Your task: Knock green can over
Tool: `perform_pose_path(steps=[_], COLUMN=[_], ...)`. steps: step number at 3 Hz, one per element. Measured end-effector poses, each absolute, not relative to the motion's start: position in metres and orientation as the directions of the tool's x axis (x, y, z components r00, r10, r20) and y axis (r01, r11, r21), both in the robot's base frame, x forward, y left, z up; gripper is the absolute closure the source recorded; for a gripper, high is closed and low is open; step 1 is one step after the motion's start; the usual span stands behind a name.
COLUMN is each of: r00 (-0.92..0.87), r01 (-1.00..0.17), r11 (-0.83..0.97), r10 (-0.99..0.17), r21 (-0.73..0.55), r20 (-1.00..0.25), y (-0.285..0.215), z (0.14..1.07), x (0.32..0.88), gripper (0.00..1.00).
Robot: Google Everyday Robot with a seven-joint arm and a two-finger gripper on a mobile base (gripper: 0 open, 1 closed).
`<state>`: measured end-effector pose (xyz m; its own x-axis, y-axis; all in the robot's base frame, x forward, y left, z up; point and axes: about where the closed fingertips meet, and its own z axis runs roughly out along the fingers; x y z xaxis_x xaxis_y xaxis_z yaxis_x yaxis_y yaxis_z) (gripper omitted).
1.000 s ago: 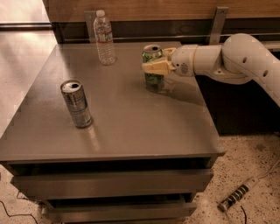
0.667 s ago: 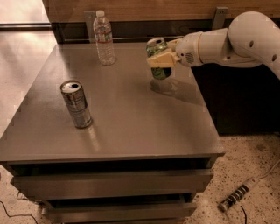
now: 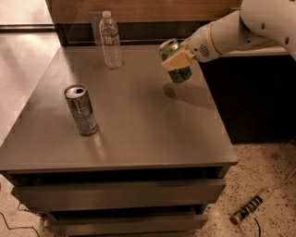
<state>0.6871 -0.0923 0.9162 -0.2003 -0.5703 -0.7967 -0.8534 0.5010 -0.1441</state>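
1. Foreground, floor: a power strip w/ cable lies on speckled flooring at lower right, beside the grey table. The table's drawer fronts face the camera.
2. Front left of tabletop: a silver-grey can stands upright, top opened, well apart from the other items.
3. Mid-right, toward the far right part of the table: the gripper pinches the green can. A pale yellowish finger is pressed across the can's front side; the opp. finger is hidden behind the can.
4. The green can is tilted, silver top leaning up and to the left. Its base appears raised off the surface, w/ its shadow on the tabletop just below and to the right.
5. The white arm reaches in from the upper right, over the table's right edge.
6. Back of table: a clear plastic water bottle stands upright near the far edge, left of the gripper and apart from it.
7. Bkgd: a wood-panelled wall runs behind the table.
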Motion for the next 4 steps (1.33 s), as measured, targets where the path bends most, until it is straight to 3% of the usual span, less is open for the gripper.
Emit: perform_pose_path(steps=[2, 4], r00=[-0.266, -0.256], r01=[-0.875, -0.916], r11=[0.451, 0.369], r10=[-0.752, -0.839], r21=[-0.177, -0.156], r20=[-0.603, -0.481], y=[-0.091, -0.075], z=[0.876, 0.836], x=[0.68, 0.681], gripper=[1.0, 1.0])
